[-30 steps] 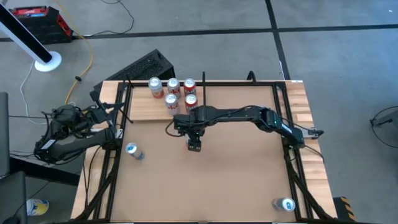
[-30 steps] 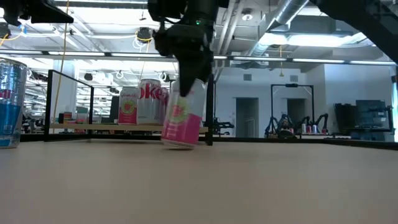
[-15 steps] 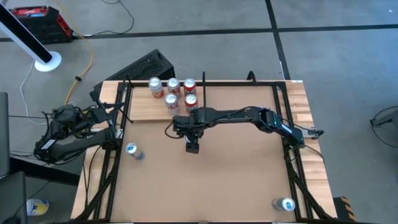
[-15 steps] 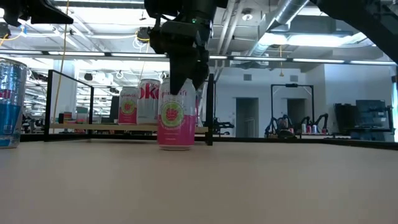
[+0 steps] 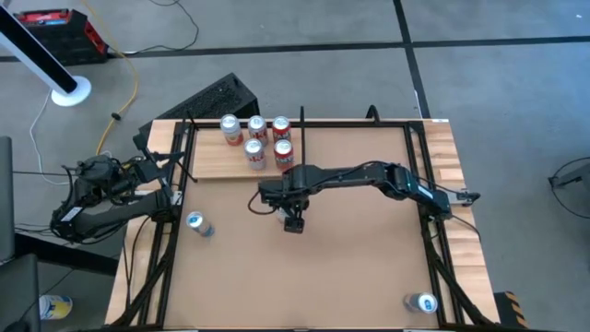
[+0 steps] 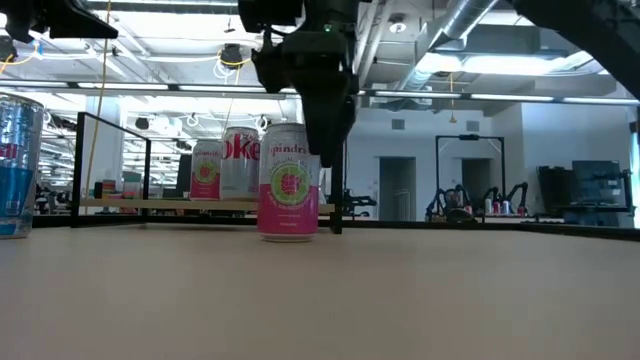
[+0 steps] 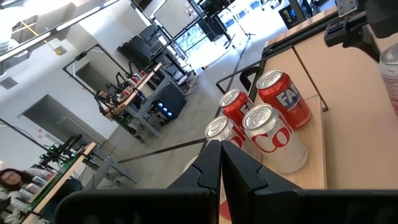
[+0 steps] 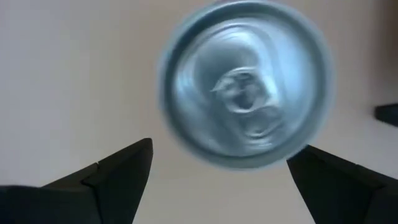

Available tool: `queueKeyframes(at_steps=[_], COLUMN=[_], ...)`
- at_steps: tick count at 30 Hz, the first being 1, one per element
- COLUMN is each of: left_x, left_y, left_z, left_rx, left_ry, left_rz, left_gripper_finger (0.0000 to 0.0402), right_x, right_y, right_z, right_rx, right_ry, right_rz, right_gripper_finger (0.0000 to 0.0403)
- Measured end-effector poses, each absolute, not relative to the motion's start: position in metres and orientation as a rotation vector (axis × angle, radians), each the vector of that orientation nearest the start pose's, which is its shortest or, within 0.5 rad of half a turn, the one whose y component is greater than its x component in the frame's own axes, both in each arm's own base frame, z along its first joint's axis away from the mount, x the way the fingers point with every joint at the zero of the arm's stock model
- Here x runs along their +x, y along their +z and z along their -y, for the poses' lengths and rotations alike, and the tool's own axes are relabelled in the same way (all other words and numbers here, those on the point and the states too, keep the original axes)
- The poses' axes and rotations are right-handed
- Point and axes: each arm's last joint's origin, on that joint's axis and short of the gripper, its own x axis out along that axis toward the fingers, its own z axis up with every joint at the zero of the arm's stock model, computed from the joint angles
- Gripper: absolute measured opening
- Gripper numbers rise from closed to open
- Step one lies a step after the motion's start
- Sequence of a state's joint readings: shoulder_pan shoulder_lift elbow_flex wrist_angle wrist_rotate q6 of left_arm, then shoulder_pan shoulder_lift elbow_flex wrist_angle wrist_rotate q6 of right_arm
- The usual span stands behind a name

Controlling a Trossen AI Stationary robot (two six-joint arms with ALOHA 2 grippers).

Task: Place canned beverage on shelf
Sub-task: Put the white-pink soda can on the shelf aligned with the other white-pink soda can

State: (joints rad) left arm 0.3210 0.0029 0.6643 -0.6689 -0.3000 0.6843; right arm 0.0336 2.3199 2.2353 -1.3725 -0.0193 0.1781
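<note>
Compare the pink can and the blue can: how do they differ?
The pink can is pink with a fruit picture; the blue can is blue and silver. The pink can stands below the open right gripper; the blue can stands alone. Both are upright on the tabletop, not on the shelf.

table (image 5: 369,267): pink can (image 6: 288,196), two blue cans (image 5: 195,223) | shelf (image 5: 350,150): five cans (image 5: 256,136)

Left gripper (image 7: 221,163) shut, dark fingers pressed together. Just beyond the fingertips, five upright red and silver cans (image 7: 273,137) clustered on the pale wood shelf (image 7: 317,162). Farther off, part of the other arm (image 7: 367,25) over the brown tabletop (image 7: 360,112).
</note>
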Motion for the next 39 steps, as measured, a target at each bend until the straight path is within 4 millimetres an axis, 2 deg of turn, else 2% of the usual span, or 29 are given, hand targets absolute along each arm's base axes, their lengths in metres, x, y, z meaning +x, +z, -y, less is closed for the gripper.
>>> queueKeyframes(at_steps=[3, 6, 9, 12, 17, 20, 22, 25, 27, 30, 34, 36, 39], left_x=[0.005, 0.005, 0.005, 0.005, 0.005, 0.009, 0.019, 0.045, 0.066, 0.097, 0.124, 0.137, 0.159], left_y=[0.301, 0.301, 0.301, 0.301, 0.301, 0.309, 0.313, 0.308, 0.296, 0.274, 0.266, 0.262, 0.255], left_z=[-0.011, -0.011, -0.011, -0.011, -0.010, -0.009, -0.011, -0.017, -0.022, -0.030, -0.038, -0.039, -0.039], left_rx=[0.662, 0.662, 0.662, 0.653, 0.626, 0.518, 0.409, 0.264, 0.190, 0.114, 0.050, 0.028, 0.020], left_ry=[0.594, 0.592, 0.591, 0.592, 0.569, 0.527, 0.486, 0.411, 0.339, 0.257, 0.224, 0.181, 0.122], left_rz=[-0.220, -0.223, -0.225, -0.222, -0.200, -0.058, 0.076, 0.215, 0.238, 0.173, 0.063, 0.011, -0.051], left_gripper_finger=[0.0000, 0.0000, 0.0000, 0.0000, 0.0000, 0.0000, 0.0000, 0.0000, 0.0000, 0.0003, 0.0026, 0.0047, 0.0089], right_x=[0.453, 0.439, 0.430, 0.408, 0.349, 0.303, 0.277, 0.256, 0.247, 0.242, 0.245, 0.249, 0.255], right_y=[0.239, 0.241, 0.249, 0.267, 0.279, 0.277, 0.268, 0.250, 0.239, 0.223, 0.210, 0.203, 0.190], right_z=[-0.023, -0.034, -0.049, -0.061, -0.067, -0.070, -0.071, -0.073, -0.075, -0.081, -0.088, -0.091, -0.091], right_rx=[0.143, 0.079, -0.011, -0.076, -0.063, -0.009, 0.044, 0.121, 0.127, 0.088, 0.028, -0.012, -0.091], right_ry=[-0.114, -0.196, -0.259, -0.335, -0.550, -0.695, -0.762, -0.799, -0.813, -0.808, -0.795, -0.780, -0.738], right_rz=[-1.520, -1.635, -1.593, -1.566, -1.480, -1.391, -1.289, -1.077, -0.894, -0.627, -0.400, -0.357, -0.395], right_gripper_finger=[0.0389, 0.0389, 0.0385, 0.0377, 0.0365, 0.0361, 0.0361, 0.0361, 0.0361, 0.0361, 0.0361, 0.0361, 0.0361])
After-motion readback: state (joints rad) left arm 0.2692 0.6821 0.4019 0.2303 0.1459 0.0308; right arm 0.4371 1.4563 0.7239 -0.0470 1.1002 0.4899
